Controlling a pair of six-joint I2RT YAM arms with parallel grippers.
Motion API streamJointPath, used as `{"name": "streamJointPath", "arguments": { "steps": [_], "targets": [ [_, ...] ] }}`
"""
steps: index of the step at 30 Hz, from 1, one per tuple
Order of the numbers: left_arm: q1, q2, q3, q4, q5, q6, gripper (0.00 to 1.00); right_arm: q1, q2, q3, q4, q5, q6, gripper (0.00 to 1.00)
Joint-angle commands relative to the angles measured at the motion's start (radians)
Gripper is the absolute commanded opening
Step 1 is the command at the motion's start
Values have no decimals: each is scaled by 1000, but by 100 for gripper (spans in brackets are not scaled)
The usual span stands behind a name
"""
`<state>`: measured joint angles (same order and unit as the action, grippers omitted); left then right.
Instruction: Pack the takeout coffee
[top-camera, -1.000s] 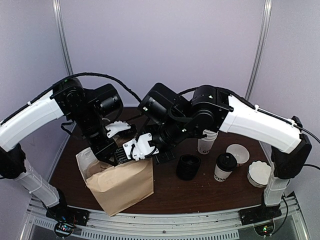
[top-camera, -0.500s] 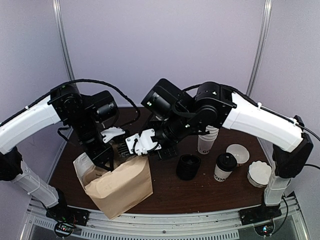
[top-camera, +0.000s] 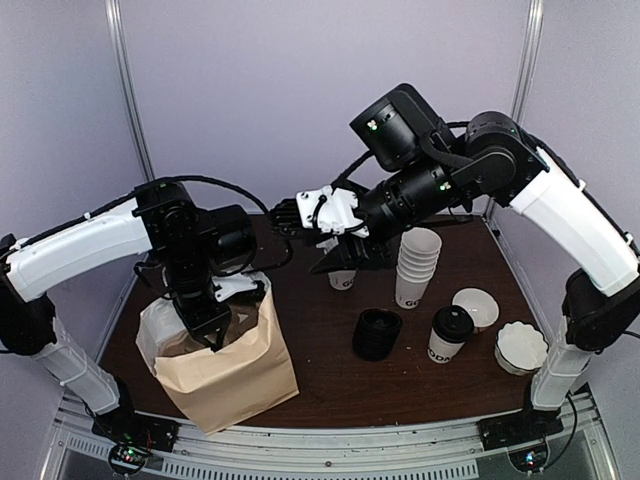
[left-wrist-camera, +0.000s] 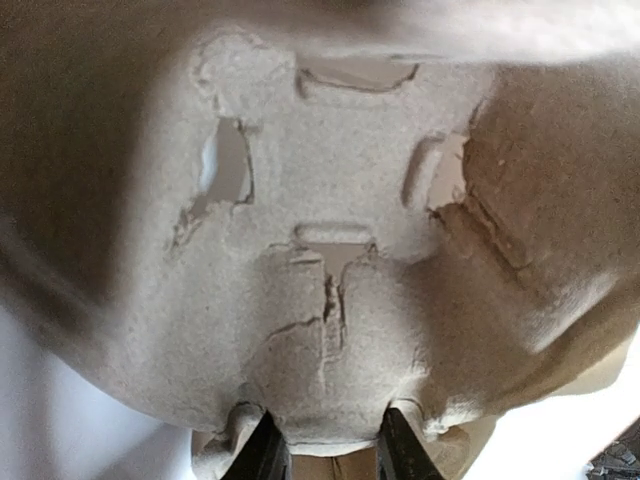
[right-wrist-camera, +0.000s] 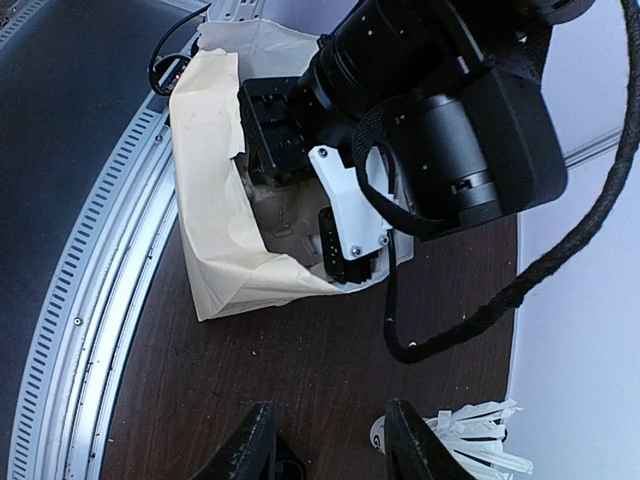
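The takeout coffee (top-camera: 448, 340), a white cup with dark lettering and a black dome lid, stands at the right of the table, apart from both grippers. A brown paper bag (top-camera: 230, 375) stands upright at the front left. My left gripper (top-camera: 212, 325) reaches down into its mouth. In the left wrist view that gripper (left-wrist-camera: 330, 445) is shut on the edge of a grey pulp cup carrier (left-wrist-camera: 330, 300) inside the bag. My right gripper (top-camera: 290, 215) hangs high over the table's middle. In its own view it (right-wrist-camera: 330, 440) is open with only bare table between the fingers.
A stack of lidless white cups (top-camera: 418, 265) stands behind a stack of black lids (top-camera: 377, 333). A cup with white sticks (top-camera: 343, 279) sits under the right arm. A white lid (top-camera: 476, 305) and a white ruffled stack (top-camera: 522, 347) lie at the right.
My right gripper has let go of the bag's rim, opened, and lifted up and back to the right. The bag now stands more upright, with the left gripper deeper in it.
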<state>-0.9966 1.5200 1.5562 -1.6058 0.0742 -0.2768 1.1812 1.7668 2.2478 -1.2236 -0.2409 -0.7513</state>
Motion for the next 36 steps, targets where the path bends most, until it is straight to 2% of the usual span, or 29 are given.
{"name": "streamJointPath", "arguments": {
  "steps": [1, 3, 6, 11, 16, 23, 24, 25, 26, 31, 36],
  "targets": [
    [-3, 26, -85, -103, -47, 30, 14, -25, -27, -36, -9, -33, 33, 41],
    [-3, 14, -92, -69, -38, 36, 14, -29, -31, -57, 4, -42, 41, 42],
    [-3, -4, -58, -30, -16, 53, 16, -26, -28, -84, -5, -108, 33, 51],
    [-3, -13, 13, -14, -10, 75, 20, 53, 31, -58, -41, -123, -5, 58],
    [-1, 8, 32, -47, -40, 70, 32, 128, 149, 32, -84, -129, -31, 60],
    [-2, -5, 22, -49, 4, 74, 38, 182, 297, 176, -103, -10, -21, 60],
    [-2, -8, 22, -45, 4, 77, 40, 186, 307, 186, -101, 10, -22, 60],
    [-1, -10, 26, -46, 6, 79, 58, 190, 316, 193, -99, 29, -24, 61],
    [-1, -12, 35, -47, 3, 83, 69, 192, 323, 196, -95, 47, -26, 61],
    [-2, -47, 128, -51, -47, 86, 70, 193, 319, 174, -97, 47, -24, 62],
    [-2, -74, 249, -64, -33, 84, 70, 196, 271, 142, -69, 16, -12, 62]
  ]
}}
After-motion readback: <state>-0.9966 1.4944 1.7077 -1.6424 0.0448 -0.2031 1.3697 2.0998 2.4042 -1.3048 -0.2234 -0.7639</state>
